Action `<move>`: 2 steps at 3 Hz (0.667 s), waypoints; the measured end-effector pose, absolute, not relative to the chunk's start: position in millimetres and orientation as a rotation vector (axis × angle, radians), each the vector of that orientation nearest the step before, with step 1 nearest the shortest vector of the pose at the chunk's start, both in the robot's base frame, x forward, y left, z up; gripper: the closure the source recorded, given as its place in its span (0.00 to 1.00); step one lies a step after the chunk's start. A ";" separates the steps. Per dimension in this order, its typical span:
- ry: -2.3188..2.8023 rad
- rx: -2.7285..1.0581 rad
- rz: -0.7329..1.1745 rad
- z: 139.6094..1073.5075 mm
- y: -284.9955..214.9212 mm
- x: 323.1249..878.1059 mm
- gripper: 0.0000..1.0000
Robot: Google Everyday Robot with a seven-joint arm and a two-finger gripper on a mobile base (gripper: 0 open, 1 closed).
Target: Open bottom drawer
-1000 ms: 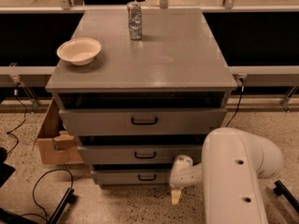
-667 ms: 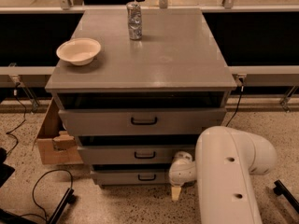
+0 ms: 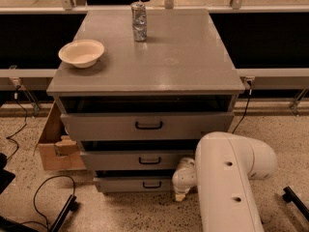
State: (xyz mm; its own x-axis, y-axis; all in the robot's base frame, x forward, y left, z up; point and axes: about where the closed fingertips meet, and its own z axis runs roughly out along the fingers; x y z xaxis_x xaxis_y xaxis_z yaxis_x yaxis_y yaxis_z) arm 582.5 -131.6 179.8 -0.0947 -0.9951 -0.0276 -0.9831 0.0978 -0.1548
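Camera view: your gripper (image 3: 180, 195) stays low at the right end of the bottom drawer (image 3: 130, 183), lowest in the cabinet (image 3: 145, 71). Your arm has edged slightly left and the drawer hasn't moved. Whether the gripper is spread or closed, you cannot tell.

The table (image 3: 183, 57) had a smooth, matt grey top with a faint sheen where light fell on it; the bottom drawer (image 3: 120, 183) wore the same flat grey finish, and its loop handle (image 3: 151, 184) looked like dark, slightly shiny metal or plastic; the bowl (image 3: 81, 52) was cream and dull, paper or plastic by its look; the can (image 3: 139, 21) was bright, reflective metal; the cardboard box (image 3: 55, 146) was plain brown and rough; the floor (image 3: 120, 211) was hard, speckled stone; the arm (image 3: 227, 187) had a glossy white plastic shell; the end effector (image 3: 179, 195), low at the bottom drawer's right end, showed pale, beige-tipped plastic.
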 end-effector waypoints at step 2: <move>2.262 -2.036 -0.142 188.1 -133.4 560.1 0.62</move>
State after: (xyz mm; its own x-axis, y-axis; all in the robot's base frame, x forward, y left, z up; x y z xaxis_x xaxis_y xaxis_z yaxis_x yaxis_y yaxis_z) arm 560.1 -133.4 188.1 -0.1043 -0.9945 -0.0081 -0.9857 0.1045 -0.1324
